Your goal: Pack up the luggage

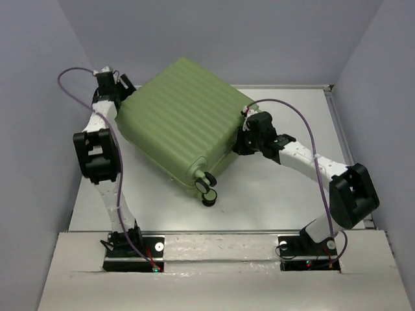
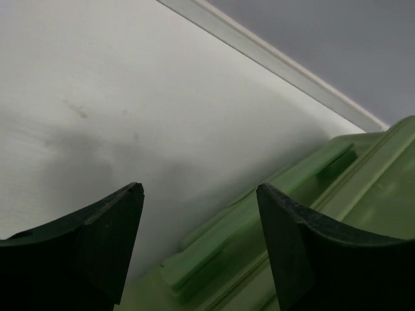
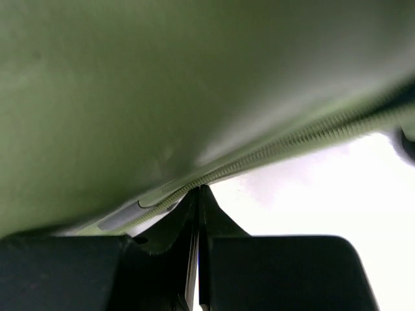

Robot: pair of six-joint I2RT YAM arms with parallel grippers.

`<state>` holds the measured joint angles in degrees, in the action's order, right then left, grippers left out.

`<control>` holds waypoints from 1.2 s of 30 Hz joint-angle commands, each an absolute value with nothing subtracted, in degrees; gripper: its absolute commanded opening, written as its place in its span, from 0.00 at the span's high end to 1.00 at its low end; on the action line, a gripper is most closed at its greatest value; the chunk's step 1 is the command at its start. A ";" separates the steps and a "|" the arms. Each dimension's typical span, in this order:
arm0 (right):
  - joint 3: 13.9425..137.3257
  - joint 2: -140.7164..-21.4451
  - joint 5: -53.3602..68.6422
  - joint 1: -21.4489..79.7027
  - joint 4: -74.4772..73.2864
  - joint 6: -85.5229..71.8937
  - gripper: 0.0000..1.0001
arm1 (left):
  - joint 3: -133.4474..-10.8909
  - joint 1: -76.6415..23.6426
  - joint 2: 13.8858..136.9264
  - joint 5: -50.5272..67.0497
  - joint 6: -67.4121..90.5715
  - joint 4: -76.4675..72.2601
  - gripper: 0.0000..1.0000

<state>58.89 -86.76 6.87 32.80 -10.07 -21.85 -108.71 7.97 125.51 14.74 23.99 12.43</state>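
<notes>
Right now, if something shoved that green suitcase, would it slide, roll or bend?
Probably stiff: the suitcase has a ribbed hard shell, so it should not bend. It lies flat with its wheels sticking out sideways, so it would likely slide or pivot rather than roll. Its bulk suggests it is heavy to lift.

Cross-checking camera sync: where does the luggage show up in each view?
Top external: luggage, closed, at centre, wheels toward the bottom.
Left wrist: luggage edge with handle in the lower right.
Right wrist: luggage shell fills the top, zipper slanting across.
Shared landmark: the white table beneath it.
</notes>
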 commanded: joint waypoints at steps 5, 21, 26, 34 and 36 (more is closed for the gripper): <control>85.57 -105.36 15.19 32.52 0.89 -20.92 0.93 | -64.55 3.43 94.34 17.58 34.00 -4.20 0.18; 119.85 -113.43 14.01 24.44 -27.87 -14.34 0.04 | -35.65 0.35 42.11 3.63 31.38 6.23 0.19; 107.86 -101.36 7.39 23.82 -26.81 -11.17 0.29 | -52.09 0.26 44.81 -2.81 27.25 9.40 0.16; 83.02 -80.81 10.18 24.51 -19.19 -11.67 0.93 | -75.29 0.35 57.52 -3.53 22.86 12.12 0.11; 76.67 -76.57 14.49 26.45 -15.66 -13.70 0.93 | -77.07 0.26 61.94 -1.86 22.94 11.17 0.11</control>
<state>88.60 -83.96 8.23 24.56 -21.63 -11.66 -73.30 0.38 53.04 -4.86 25.52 11.27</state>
